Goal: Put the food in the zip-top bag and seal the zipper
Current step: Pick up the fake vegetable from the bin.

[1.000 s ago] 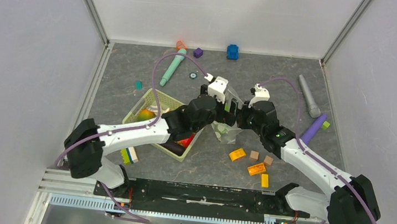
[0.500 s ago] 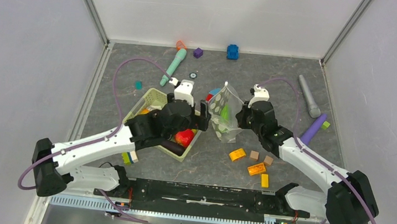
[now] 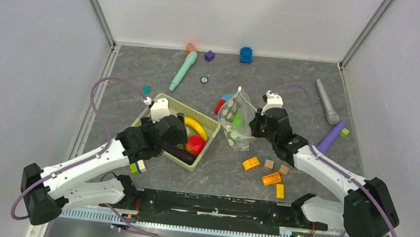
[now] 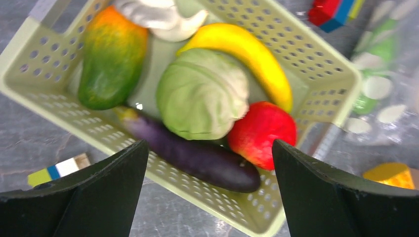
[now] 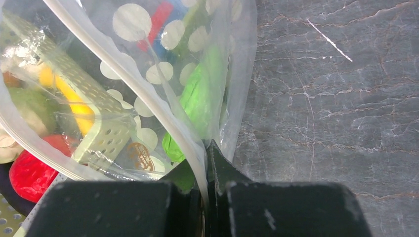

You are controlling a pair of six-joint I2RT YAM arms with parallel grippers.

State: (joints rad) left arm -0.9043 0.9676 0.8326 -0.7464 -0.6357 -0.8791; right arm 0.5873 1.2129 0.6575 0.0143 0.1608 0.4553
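Firmly, right hand point(image 5: 208, 147) pinches the zip-top bag point(image 5: 132, 22); left hand point(image 4: 207, 148) gapes over basket point(image 4: 29, 55).

The cabbage point(image 4: 202, 94) hides part of the eggplant point(image 4: 197, 159).

in basket point(image 4: 321, 94): cabbage point(image 4: 202, 94), tomato point(image 4: 262, 133), eggplant point(image 4: 197, 155), banana point(image 4: 252, 54), mango point(image 4: 108, 57) | just right of basket: bag point(image 3: 237, 121), cucumber point(image 5: 202, 98) inside it | right and in front of basket: blocks point(image 3: 251, 163) on table point(image 3: 142, 70) | behind basket: stick point(image 3: 182, 71) | at basket's front-left side: a few small blocks point(image 3: 138, 167)
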